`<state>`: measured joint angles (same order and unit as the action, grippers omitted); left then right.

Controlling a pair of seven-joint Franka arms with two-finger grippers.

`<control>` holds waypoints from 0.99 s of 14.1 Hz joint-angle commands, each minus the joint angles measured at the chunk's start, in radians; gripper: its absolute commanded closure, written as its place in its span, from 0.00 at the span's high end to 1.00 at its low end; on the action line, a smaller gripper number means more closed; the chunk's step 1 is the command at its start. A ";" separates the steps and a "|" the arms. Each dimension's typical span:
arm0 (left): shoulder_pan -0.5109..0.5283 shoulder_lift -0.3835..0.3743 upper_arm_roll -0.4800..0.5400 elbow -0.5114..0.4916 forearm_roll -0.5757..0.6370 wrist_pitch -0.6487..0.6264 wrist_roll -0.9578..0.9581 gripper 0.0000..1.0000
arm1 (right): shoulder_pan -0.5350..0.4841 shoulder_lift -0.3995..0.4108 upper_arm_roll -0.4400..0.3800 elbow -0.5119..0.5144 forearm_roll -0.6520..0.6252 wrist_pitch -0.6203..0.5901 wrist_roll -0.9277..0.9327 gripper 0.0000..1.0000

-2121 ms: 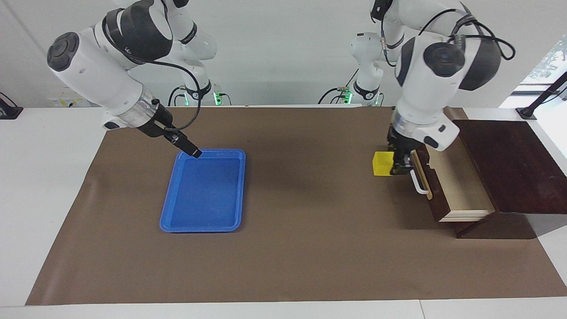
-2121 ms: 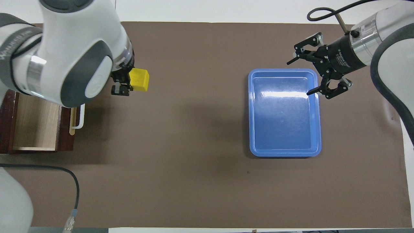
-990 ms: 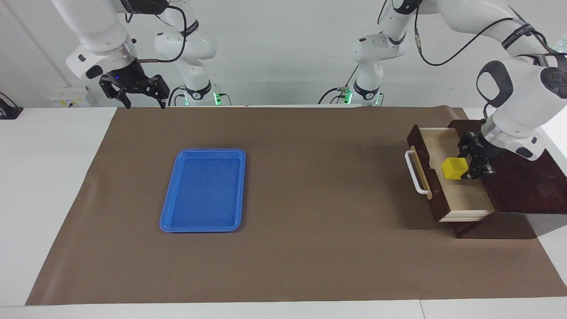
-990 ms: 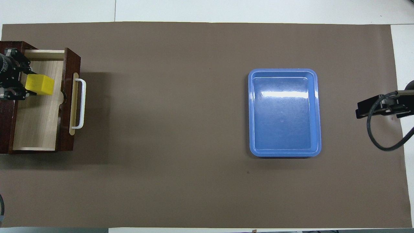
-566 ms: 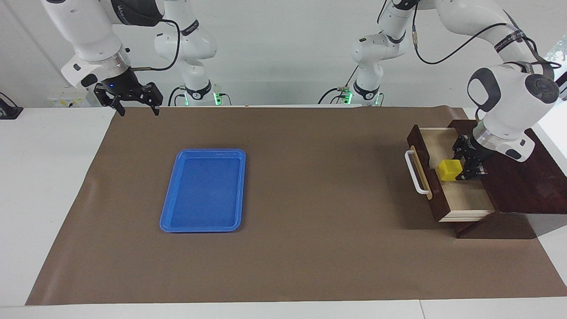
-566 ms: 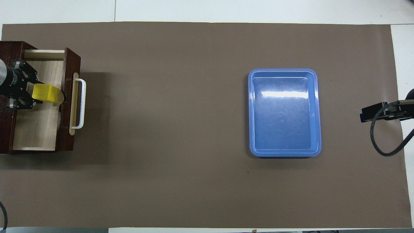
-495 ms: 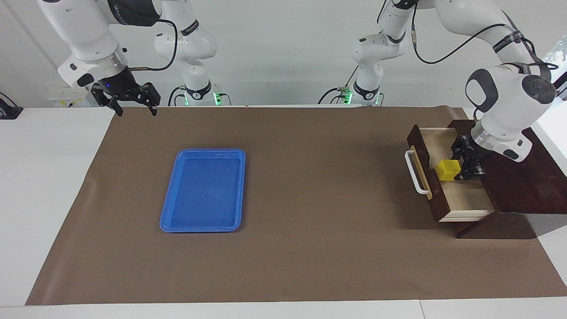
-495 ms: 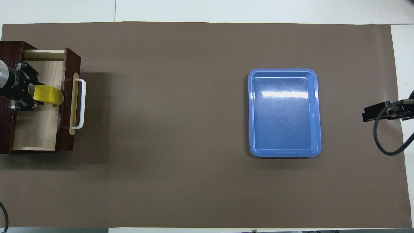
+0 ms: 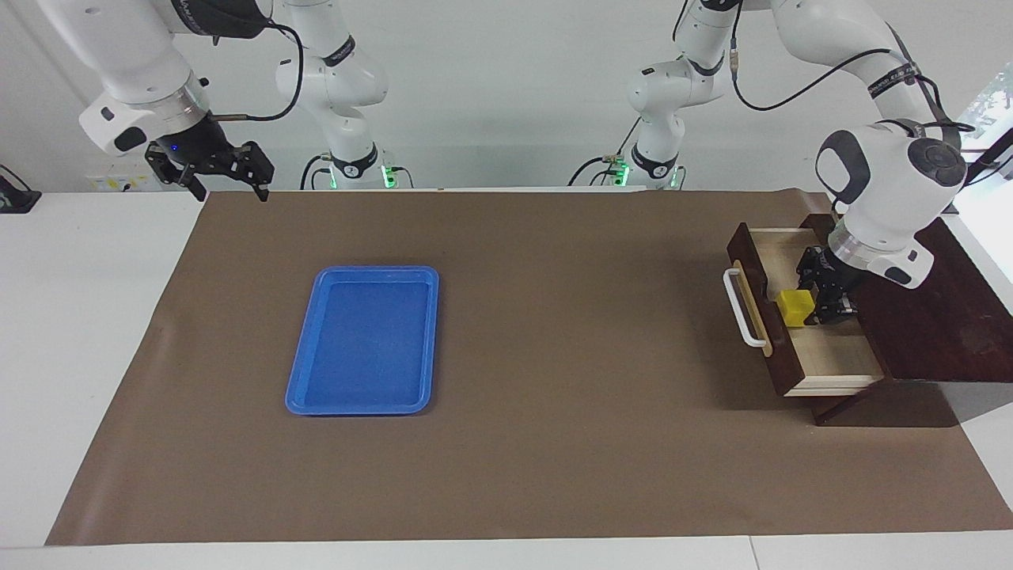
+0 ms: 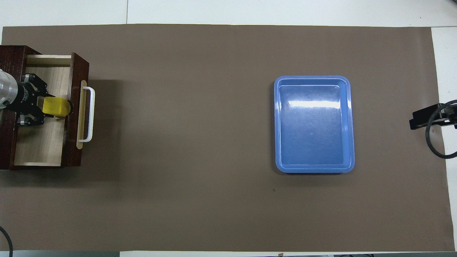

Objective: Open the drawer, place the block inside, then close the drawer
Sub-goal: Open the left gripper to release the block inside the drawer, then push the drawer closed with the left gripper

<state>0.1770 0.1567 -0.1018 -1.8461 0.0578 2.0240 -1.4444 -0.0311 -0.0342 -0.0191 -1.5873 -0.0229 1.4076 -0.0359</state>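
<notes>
The drawer (image 9: 837, 358) (image 10: 42, 150) stands pulled out of its dark wooden box (image 9: 930, 313) at the left arm's end of the table, its pale inside showing. The white handle (image 9: 741, 318) (image 10: 91, 114) faces the middle of the table. My left gripper (image 9: 810, 306) (image 10: 43, 108) is low inside the drawer, shut on the yellow block (image 9: 794, 305) (image 10: 56, 107), which sits close to the drawer's front panel. Whether the block touches the drawer floor cannot be told. My right gripper (image 9: 227, 187) hangs open and empty above the mat's edge near its own base.
A flat blue tray (image 9: 360, 340) (image 10: 314, 125) lies on the brown mat (image 9: 554, 332) toward the right arm's end of the table. Nothing lies in it. The box top extends from the drawer toward the table's end.
My left gripper has carried the block down into the drawer and toward its front panel. My right gripper has drifted outward, away from the tray.
</notes>
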 commanded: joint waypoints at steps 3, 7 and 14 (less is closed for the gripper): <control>0.010 -0.045 -0.002 -0.045 -0.012 0.021 -0.014 1.00 | -0.038 0.013 0.019 0.007 0.001 -0.013 -0.016 1.00; -0.005 -0.040 -0.013 0.131 -0.012 -0.152 -0.010 1.00 | -0.029 0.007 0.019 0.010 0.000 -0.013 -0.013 1.00; -0.214 -0.046 -0.022 0.081 -0.013 -0.183 -0.186 1.00 | -0.024 0.007 0.019 0.010 -0.012 0.037 -0.009 1.00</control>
<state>-0.0060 0.1166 -0.1388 -1.7123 0.0508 1.8353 -1.5883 -0.0465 -0.0268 -0.0088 -1.5822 -0.0229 1.4359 -0.0359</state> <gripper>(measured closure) 0.000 0.000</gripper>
